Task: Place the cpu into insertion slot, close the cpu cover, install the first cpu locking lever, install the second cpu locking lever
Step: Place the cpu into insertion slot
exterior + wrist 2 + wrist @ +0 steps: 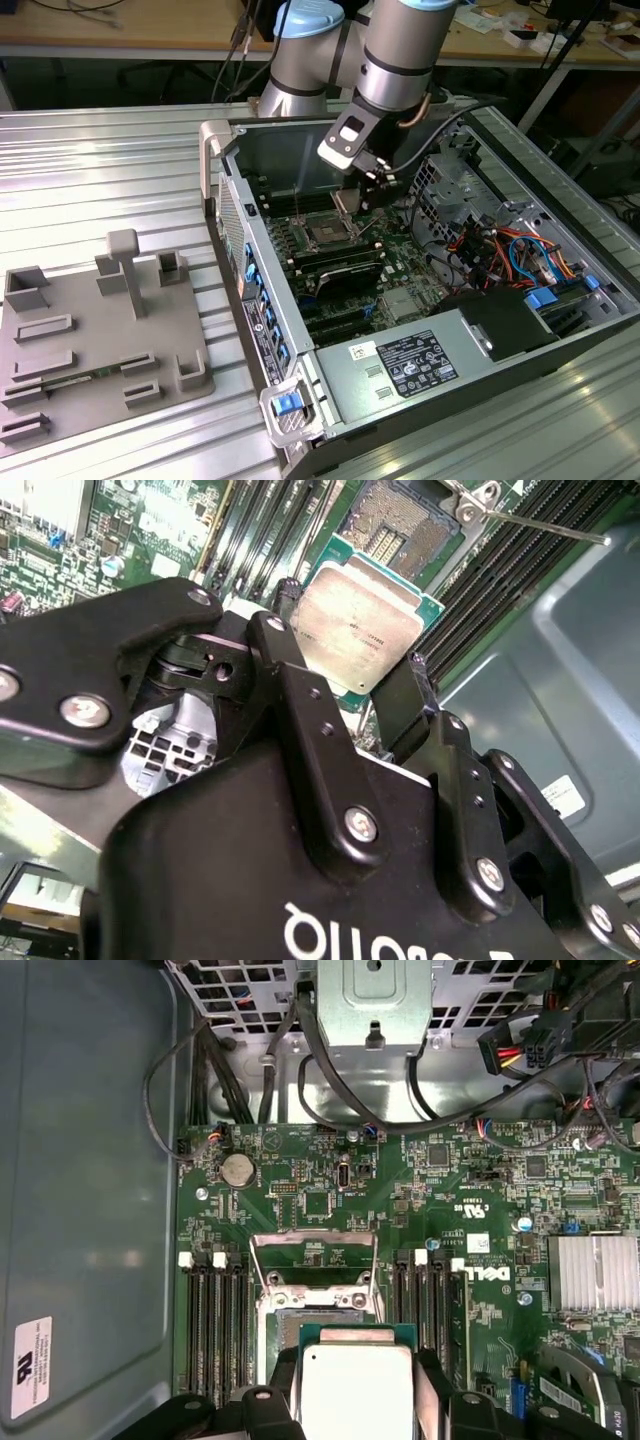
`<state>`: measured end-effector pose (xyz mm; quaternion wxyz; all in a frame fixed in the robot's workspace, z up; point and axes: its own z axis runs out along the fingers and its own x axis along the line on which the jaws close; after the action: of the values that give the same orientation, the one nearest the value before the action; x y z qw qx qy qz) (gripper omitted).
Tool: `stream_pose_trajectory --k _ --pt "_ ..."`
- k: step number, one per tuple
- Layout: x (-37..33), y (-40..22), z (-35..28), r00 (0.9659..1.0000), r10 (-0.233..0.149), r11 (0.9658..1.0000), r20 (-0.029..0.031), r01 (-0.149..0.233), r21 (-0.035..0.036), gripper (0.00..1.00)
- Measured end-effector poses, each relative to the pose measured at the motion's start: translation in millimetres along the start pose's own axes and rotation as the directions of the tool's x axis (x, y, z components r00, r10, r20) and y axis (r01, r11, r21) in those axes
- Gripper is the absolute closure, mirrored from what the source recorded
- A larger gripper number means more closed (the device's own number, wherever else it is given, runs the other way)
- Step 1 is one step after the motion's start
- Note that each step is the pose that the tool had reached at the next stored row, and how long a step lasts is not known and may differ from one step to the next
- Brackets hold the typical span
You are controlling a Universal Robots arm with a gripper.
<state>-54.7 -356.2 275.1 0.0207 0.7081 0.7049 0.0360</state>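
Gripper: in both wrist views we see the gripper (350, 658) (357, 1405) with its 2 black fingers (300, 715) drawn in narrow, clamping the cpu by 2 opposite edges.
Cpu: the cpu (365, 630) (355, 1390) hangs just above the motherboard (330, 1175), near the insertion slot and not yet in it.
Facing: its silvery lid faces up toward the wrist cameras, green border around it.
Long axis: it looks close to square, and we cannot tell a longer side; its edges run parallel to the socket's rim in the first wrist view.
Insertion slot: the insertion slot (318, 1312) (395, 525) (328, 232) lies open, contacts bare.
Cpu cover: the cpu cover (313, 1258) stands raised at the slot's far edge.
Levers: 2 thin metal levers are swung free.
Surface: the open computer case (252, 235) lies on a ribbed metal table (100, 170), beside a grey fixture tray (90, 345).
Room: a wooden bench (150, 25) runs behind.
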Motion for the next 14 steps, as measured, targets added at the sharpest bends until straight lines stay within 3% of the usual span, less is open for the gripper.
stream_pose_trajectory --k 4,6,8,14 --pt "1.9 -4.2 12.7 1.0000 -0.005 1.0000 -0.0004 0.005 0.0001 0.45" --pt "3.7 -13.2 20.6 0.9999 -0.015 0.9999 -0.0013 0.015 0.0003 0.45" --pt "5.8 -18.0 26.8 0.9998 -0.019 0.9998 -0.0015 0.019 0.0004 0.45" --pt "6.5 -19.0 30.4 0.9998 -0.020 0.9998 -0.0016 0.020 0.0005 0.45"
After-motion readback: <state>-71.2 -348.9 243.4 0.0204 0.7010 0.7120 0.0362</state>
